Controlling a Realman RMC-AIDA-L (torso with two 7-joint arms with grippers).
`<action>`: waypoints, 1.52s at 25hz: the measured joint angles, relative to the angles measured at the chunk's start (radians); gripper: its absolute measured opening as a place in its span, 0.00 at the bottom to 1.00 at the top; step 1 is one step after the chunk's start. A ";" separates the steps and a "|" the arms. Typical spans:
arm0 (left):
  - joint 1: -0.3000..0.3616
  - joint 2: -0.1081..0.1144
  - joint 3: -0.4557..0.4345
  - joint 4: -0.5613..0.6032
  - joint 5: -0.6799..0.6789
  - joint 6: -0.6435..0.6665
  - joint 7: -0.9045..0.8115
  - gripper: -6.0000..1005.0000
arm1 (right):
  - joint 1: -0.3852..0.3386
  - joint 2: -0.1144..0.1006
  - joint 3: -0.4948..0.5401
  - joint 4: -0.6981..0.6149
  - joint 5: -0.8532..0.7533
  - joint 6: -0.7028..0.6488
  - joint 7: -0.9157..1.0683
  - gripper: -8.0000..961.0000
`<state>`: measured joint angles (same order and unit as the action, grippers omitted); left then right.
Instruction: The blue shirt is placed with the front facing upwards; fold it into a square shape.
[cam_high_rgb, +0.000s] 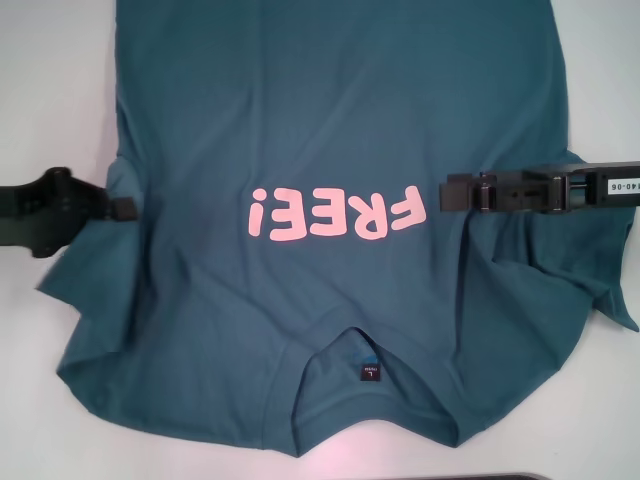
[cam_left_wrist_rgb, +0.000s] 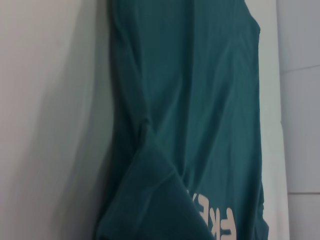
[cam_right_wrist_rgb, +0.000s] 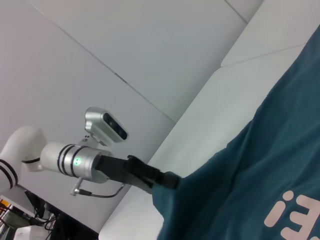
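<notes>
The blue shirt (cam_high_rgb: 330, 110) lies spread on the white table (cam_high_rgb: 50, 90), front up. Its pink "FREE!" lettering (cam_high_rgb: 335, 213) reads upside down, and the collar with its small label (cam_high_rgb: 368, 372) is toward me. My left gripper (cam_high_rgb: 122, 208) is at the shirt's left edge, shut on a pinch of bunched cloth. The right wrist view shows this grip (cam_right_wrist_rgb: 172, 181), with the shirt (cam_right_wrist_rgb: 260, 190) pulled up to it. My right gripper (cam_high_rgb: 447, 191) reaches in over the shirt's right side, just past the lettering, above rumpled folds. The left wrist view shows the shirt (cam_left_wrist_rgb: 200, 100) with part of its lettering, and white surface on both sides.
Bare white tabletop lies to the left of the shirt (cam_high_rgb: 40, 350) and at the right (cam_high_rgb: 605, 80). A dark strip (cam_high_rgb: 520, 476) marks the table's near edge. A white wall (cam_right_wrist_rgb: 125, 45) rises behind the left arm.
</notes>
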<state>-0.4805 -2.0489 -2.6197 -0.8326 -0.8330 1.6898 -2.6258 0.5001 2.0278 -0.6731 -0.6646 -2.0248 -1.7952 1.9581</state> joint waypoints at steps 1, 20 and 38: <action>-0.003 -0.012 0.001 0.003 0.000 -0.021 0.000 0.01 | 0.000 0.000 0.000 0.000 0.000 0.000 0.000 0.93; -0.086 -0.046 0.029 0.100 -0.001 -0.094 0.020 0.14 | -0.006 -0.002 0.002 0.000 0.000 0.000 0.002 0.92; -0.100 -0.085 0.152 -0.086 -0.001 0.011 -0.064 0.65 | -0.007 -0.004 0.000 0.001 0.000 0.007 0.004 0.91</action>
<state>-0.5808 -2.1339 -2.4672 -0.9189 -0.8338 1.7005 -2.6897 0.4934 2.0239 -0.6729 -0.6636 -2.0248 -1.7886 1.9623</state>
